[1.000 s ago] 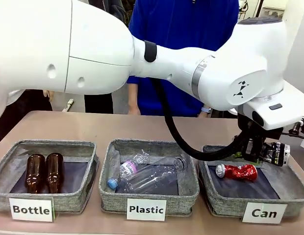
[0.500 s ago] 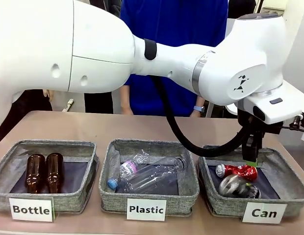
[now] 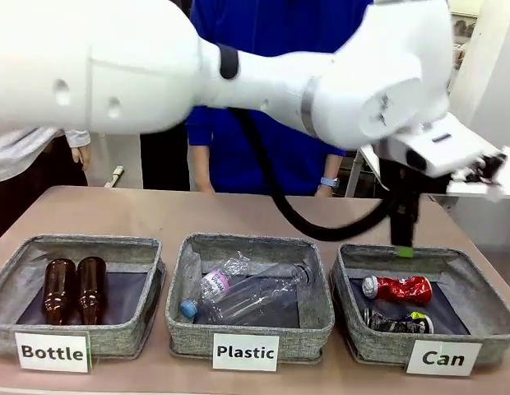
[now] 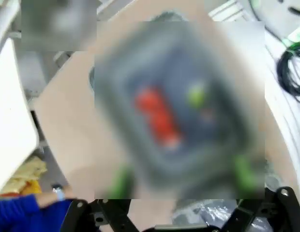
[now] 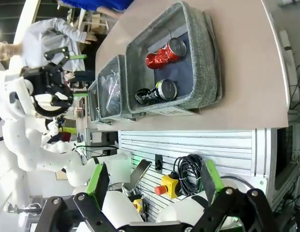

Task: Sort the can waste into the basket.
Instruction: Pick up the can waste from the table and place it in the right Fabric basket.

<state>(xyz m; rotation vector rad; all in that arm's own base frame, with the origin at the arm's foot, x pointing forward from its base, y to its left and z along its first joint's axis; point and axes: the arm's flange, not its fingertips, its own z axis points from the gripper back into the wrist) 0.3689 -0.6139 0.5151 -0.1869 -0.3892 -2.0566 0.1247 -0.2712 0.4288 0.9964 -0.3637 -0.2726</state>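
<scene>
Dropped from the left gripper, fingers now wide and empty, the light, dented, slippery black can lies in the basket, best pinched across its crushed waist.

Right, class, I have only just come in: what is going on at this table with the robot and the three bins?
The robot is sorting waste. Its left gripper hangs open above the "Can" basket, holding nothing. The red can and the black can both lie inside that basket. The right gripper is open and empty too. Brown bottles and clear plastic bottles lie in their own bins.
</scene>
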